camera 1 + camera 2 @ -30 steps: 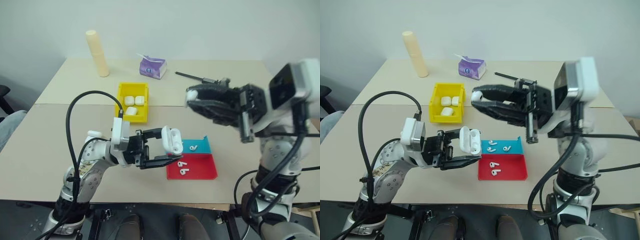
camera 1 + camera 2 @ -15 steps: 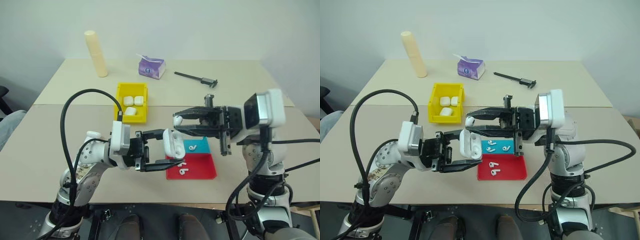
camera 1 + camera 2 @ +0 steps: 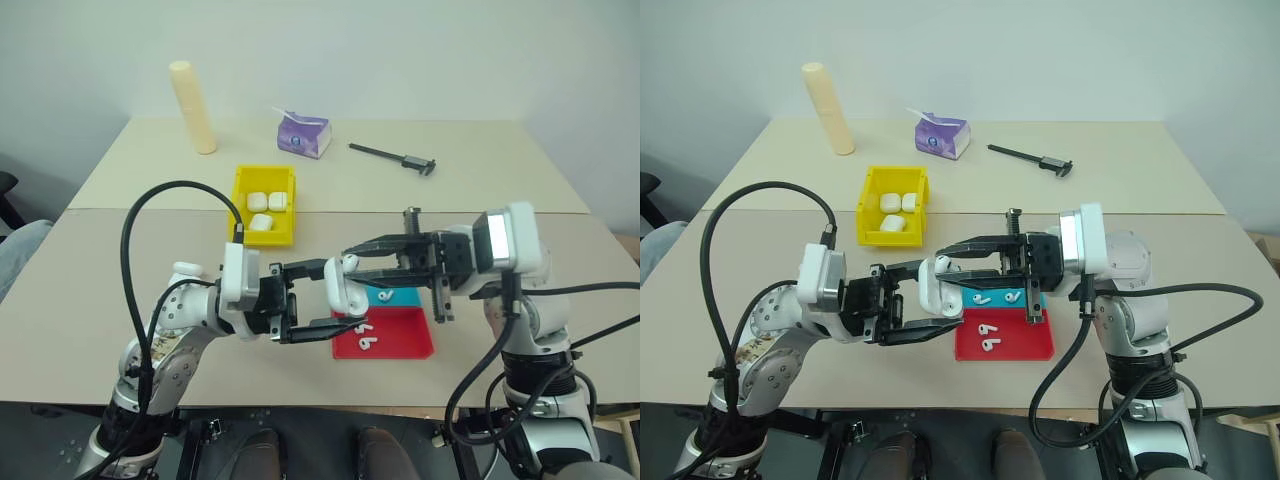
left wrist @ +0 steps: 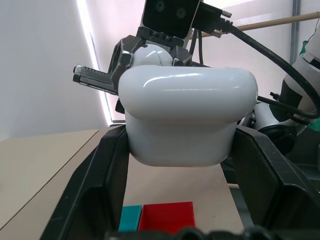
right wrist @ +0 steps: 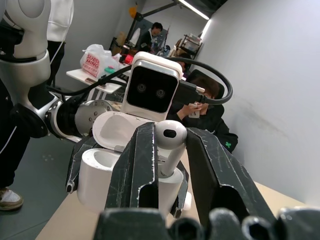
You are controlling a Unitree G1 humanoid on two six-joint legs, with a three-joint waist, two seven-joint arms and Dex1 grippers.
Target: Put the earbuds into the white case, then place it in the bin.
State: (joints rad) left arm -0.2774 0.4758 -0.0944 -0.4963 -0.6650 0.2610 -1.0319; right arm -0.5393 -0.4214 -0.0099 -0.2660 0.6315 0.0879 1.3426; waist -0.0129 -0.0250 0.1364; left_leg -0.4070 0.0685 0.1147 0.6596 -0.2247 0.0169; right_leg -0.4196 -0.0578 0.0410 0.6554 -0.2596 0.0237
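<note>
White case point(image 3: 345, 289): upright, lid open, clamped in left claw point(image 3: 335, 300). Earbud point(image 5: 169, 142): stem down, pinched in right claw point(image 3: 347, 262), over case.

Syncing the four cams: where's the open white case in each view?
Left eye: white case mid-frame, held off the table in the left gripper.
Right eye: case left of centre, above the red tray's left end.
Left wrist: case centre, between the fingers.
Right wrist: case lower left, lid open.
Shared landmark: the earbud in the right gripper, at the case.
</note>
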